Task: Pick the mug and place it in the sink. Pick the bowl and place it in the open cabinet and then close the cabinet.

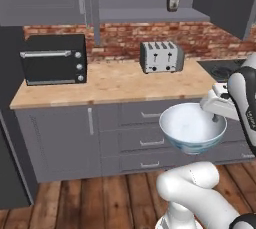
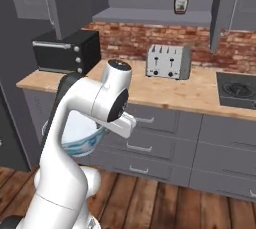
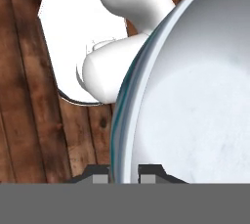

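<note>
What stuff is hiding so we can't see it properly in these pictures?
- Big white round bowl with blue-green outside: in the right base view the white arm covers part of it; in the hand view the edges cut it off.
- Claw: in the left base view the bowl's rim hides one of its tips.
- Black stove: the arm and the edge cut it off in the left base view.

Bowl [image 1: 192, 127] in front of drawers [image 1: 145, 138], toaster [image 1: 161, 57] behind on counter [image 1: 107, 85].
</note>
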Robot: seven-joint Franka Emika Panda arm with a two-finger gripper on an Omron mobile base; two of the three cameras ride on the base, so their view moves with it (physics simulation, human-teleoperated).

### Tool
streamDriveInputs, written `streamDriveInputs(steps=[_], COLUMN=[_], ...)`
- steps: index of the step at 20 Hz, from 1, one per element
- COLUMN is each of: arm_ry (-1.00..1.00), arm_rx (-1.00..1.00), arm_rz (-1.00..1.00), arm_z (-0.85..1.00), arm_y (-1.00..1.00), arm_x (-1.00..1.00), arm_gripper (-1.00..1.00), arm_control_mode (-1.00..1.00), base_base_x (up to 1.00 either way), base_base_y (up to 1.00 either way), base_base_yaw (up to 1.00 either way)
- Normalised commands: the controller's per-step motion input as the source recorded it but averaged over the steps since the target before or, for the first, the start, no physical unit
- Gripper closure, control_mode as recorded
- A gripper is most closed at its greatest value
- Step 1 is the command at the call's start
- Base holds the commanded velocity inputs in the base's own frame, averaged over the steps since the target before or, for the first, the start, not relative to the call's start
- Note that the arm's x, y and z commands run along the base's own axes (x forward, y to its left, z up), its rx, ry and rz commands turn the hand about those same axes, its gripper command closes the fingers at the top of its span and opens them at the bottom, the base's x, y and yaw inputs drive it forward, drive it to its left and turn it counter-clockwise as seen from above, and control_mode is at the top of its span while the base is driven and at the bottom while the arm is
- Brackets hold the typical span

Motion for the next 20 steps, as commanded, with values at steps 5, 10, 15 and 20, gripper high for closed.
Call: streamDriveInputs(steps=[5,10,15,20], arm_ry=[0.00,0.00,0.00,0.00], arm_rx=[0.00,0.00,0.00,0.00], arm_rz=[0.00,0.00,0.00,0.00], arm_z=[0.00,0.00,0.00,0.00], arm_y=[0.00,0.00,0.00,0.00], arm_x=[0.00,0.00,0.00,0.00], arm_gripper=[1.00,1.00,1.00,1.00], arm_control_mode=[1.00,1.00,1.00,1.00], base_base_x=[0.98,0.95,0.60,0.03], base_base_y=[-0.12,-0.09,-0.16,-0.08], base_base_yaw=[0.01,0.00,0.00,0.00])
